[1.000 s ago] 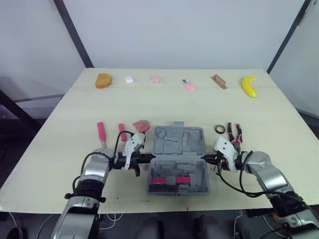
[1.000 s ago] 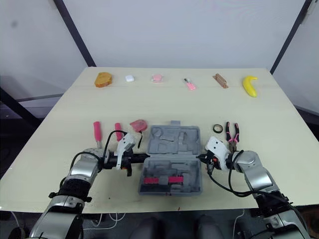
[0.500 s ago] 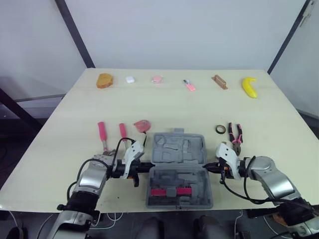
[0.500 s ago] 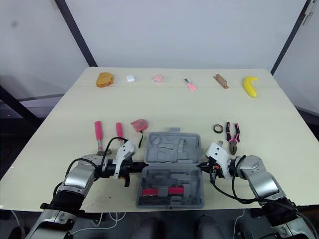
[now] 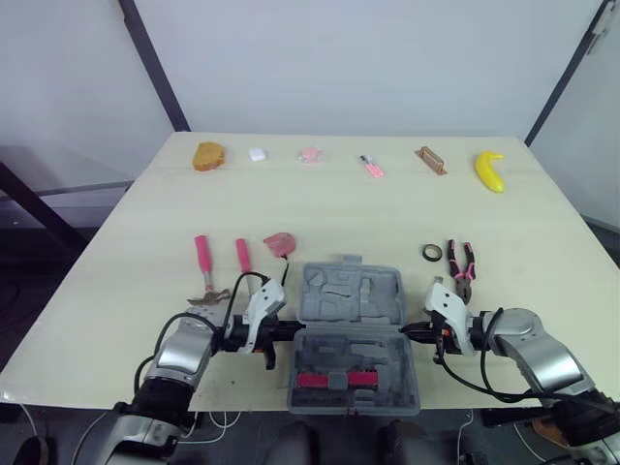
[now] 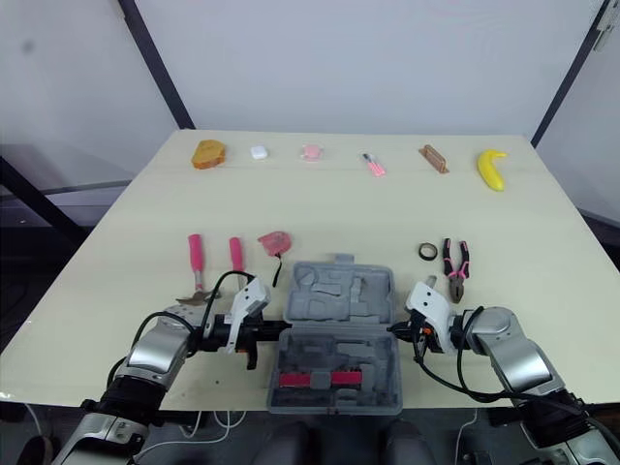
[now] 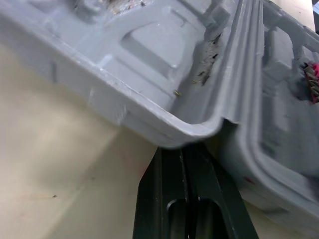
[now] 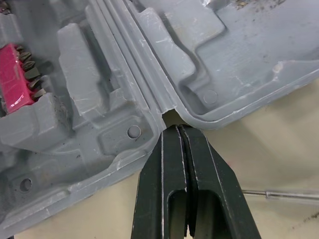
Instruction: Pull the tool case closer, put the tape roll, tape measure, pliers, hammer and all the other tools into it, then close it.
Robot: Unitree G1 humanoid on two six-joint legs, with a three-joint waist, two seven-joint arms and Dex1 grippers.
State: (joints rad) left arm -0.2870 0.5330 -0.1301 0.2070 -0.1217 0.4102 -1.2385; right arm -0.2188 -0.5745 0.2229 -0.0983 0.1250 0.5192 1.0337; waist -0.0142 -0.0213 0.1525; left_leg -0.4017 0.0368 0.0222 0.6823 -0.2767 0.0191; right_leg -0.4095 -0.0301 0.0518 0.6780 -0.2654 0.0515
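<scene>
The pale table [image 5: 339, 208] carries everything. The grey tool case [image 5: 351, 325] lies open and flat at its near edge, between the two arms. Its lid half is farther away, and its base half is nearer and holds a pink bit rack [image 5: 334, 379].

The left gripper [image 5: 287, 331] points inward at the case's left side. Its black fingers [image 7: 187, 199] are pressed together, with the tip tucked under the rim where the two halves meet. The right gripper [image 8: 179, 130] mirrors it on the right side. Its fingers are also pressed together, and their tips sit in the notch at the hinge line, pinching nothing.

Beyond the case on the left lie:
- the pink-handled hammer [image 5: 203, 266], its head close to the left arm
- a pink-handled screwdriver [image 5: 242, 257] beside the hammer
- the pink tape measure [image 5: 279, 242], near the lid's far left corner

Beyond the case on the right, the pliers [image 5: 460, 262] lie just beside the small dark tape roll [image 5: 431, 252].

Well apart, along the far edge, sits a row of other things:
- a banana [image 5: 490, 170]
- a brown bread-like lump [image 5: 207, 155]
- a wooden block [image 5: 430, 160]
- a pink pen-like piece [image 5: 369, 166]
- a pink round item [image 5: 309, 154]
- a small white item [image 5: 257, 153]
</scene>
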